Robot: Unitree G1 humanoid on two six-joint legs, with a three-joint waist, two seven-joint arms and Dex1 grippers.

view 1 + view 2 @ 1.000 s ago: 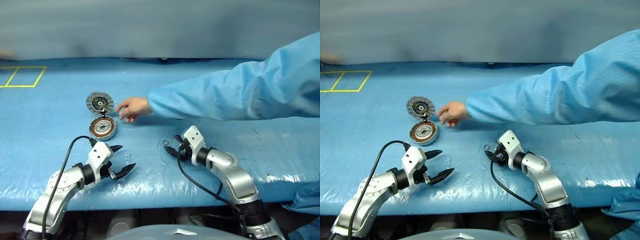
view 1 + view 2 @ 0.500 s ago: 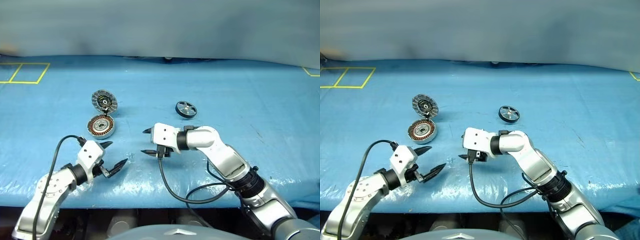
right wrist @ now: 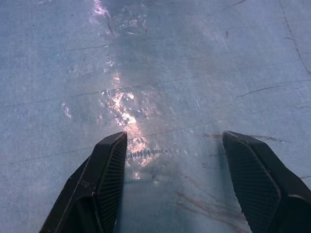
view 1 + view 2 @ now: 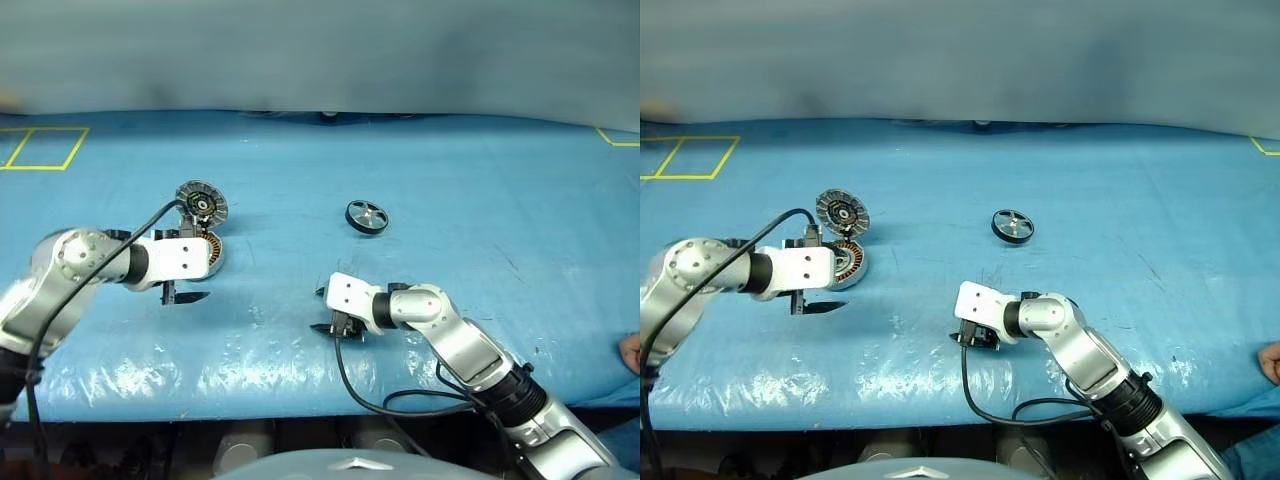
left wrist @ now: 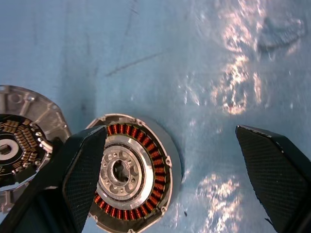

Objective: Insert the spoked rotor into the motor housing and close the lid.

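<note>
The spoked rotor (image 4: 367, 216), black-rimmed with silver spokes, lies flat on the blue table right of centre, well apart from both grippers. At the left sits the motor housing (image 5: 127, 174) with its copper windings showing. Its lid (image 4: 201, 201) is swung open just behind it, ribbed face up. My left gripper (image 5: 170, 130) hovers open over the housing's near side, one finger (image 5: 86, 170) overlapping the rim and nothing held. Near the front middle of the table, my right gripper (image 4: 320, 310) points left, open over bare sheet with nothing between its fingers.
A blue sheet (image 4: 480, 200) covers the table, whose front edge runs close below the arms. Yellow tape squares (image 4: 40, 147) mark the far left and a yellow corner (image 4: 615, 138) the far right. A person's hand (image 4: 630, 352) shows at the right edge.
The person's arm has withdrawn from over the table, leaving the rotor lying there. My left gripper has risen and moved forward over the housing. My right gripper has swung left, then drawn back a little.
</note>
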